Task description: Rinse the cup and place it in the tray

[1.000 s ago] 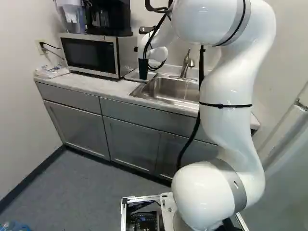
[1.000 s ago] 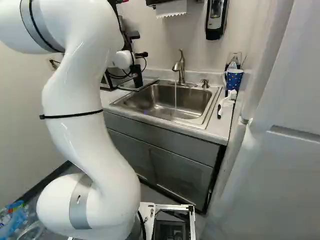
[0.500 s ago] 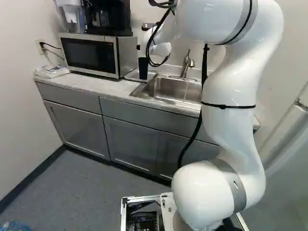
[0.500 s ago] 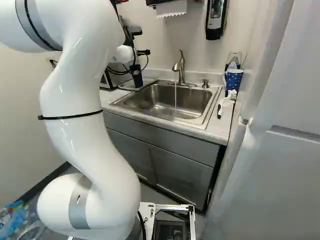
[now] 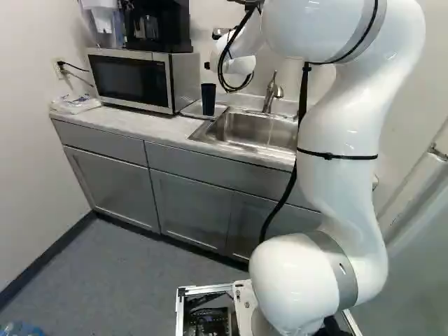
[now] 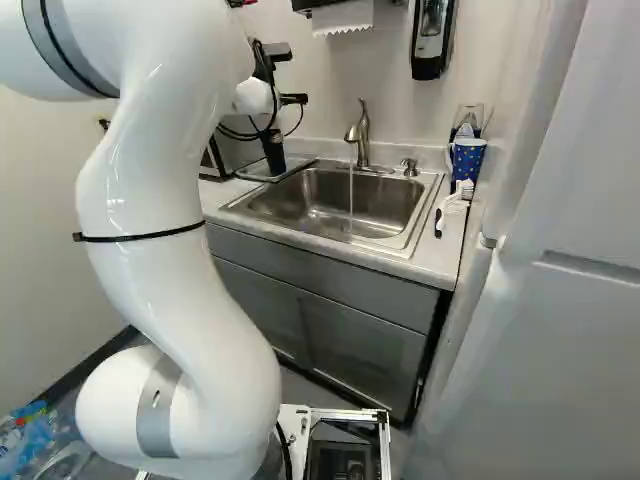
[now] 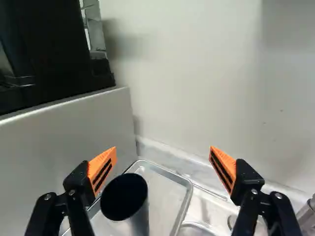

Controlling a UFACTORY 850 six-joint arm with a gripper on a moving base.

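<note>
Standing in the tray point(image 7: 165, 191), dark cup point(image 7: 125, 199), contents unclear, claw point(image 6: 293, 99) spread open.

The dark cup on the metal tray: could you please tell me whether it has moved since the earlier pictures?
No: against the microwave in the left base view, the dark cup stands where it stood before, on the metal tray.
</note>
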